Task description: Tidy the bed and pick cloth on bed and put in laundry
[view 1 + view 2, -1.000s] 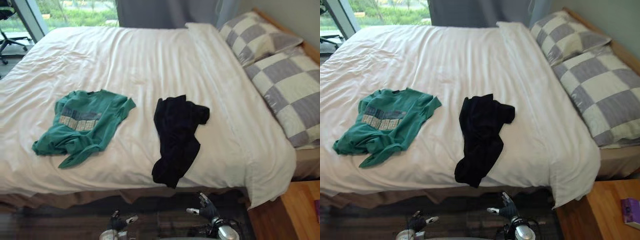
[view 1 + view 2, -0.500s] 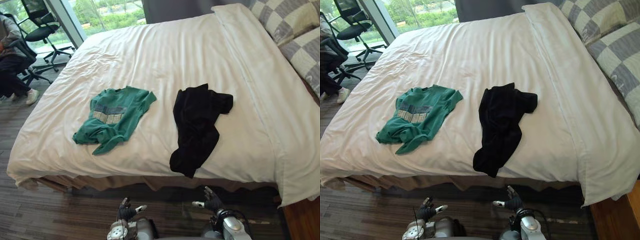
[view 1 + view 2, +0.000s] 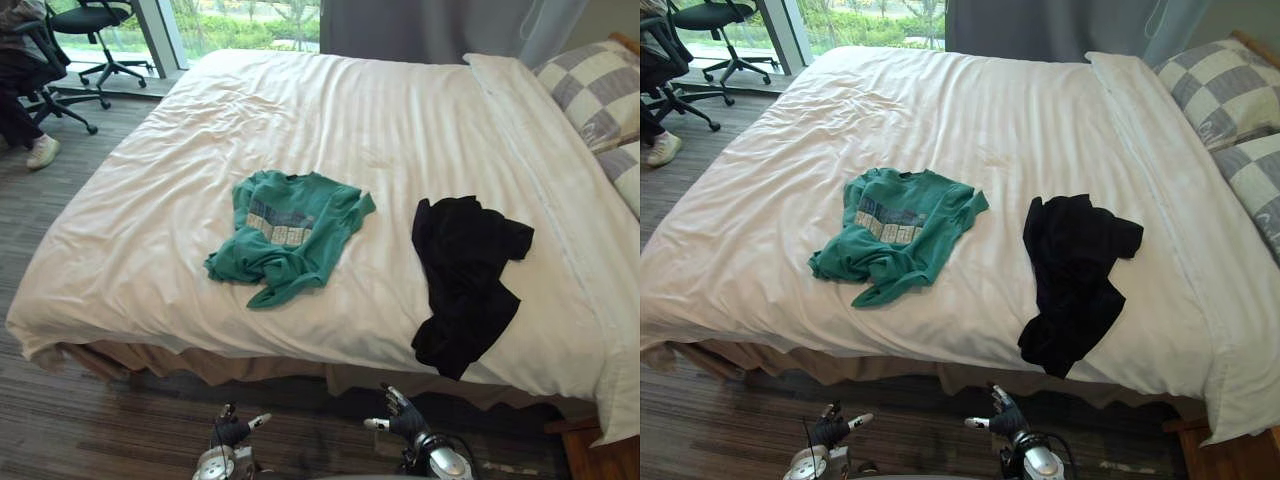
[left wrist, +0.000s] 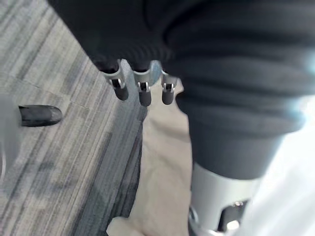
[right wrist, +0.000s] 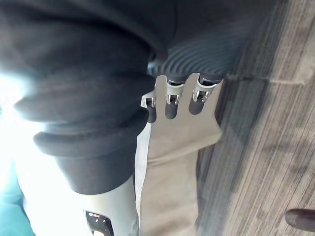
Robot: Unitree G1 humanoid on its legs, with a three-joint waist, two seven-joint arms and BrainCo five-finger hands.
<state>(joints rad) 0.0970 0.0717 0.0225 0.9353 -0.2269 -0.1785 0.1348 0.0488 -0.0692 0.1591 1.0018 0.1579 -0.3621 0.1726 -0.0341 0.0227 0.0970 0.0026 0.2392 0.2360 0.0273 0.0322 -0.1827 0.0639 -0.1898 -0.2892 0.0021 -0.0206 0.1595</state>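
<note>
Bedroom with a wide bed (image 3: 330, 110) under a white duvet, the robot standing at its long side. Both hands hang low over the grey striped carpet (image 3: 70, 430), short of the mattress edge. The left hand (image 3: 232, 432) has its fingers (image 4: 142, 93) loosely straight and its thumb spread out to the side; it holds nothing. The right hand (image 3: 405, 420) mirrors it, fingers (image 5: 170, 105) relaxed and parted from the thumb, also empty. The two thumbs point toward each other and the arms sit close to the body, which reads as a resting pose for approaching, not a reach.

Two garments lie on the duvet, well beyond the fingertips. A crumpled green T-shirt (image 3: 290, 235) sits ahead of the left hand's fingers and a little to their right. A black garment (image 3: 465, 280) lies ahead of the right hand's fingers, also slightly to their right. Its lower end is close to the bed's near edge, so it looks the easier first pick. Bare duvet separates the two. Both look dropped, not folded, which is likely why they are meant for the laundry.

Far beyond the right fingers, checked pillows (image 3: 590, 85) lie at the head of the bed. Far past the left fingers, by the window, stands an office chair (image 3: 85, 25), with a person's white shoe (image 3: 42, 150) beside it.
</note>
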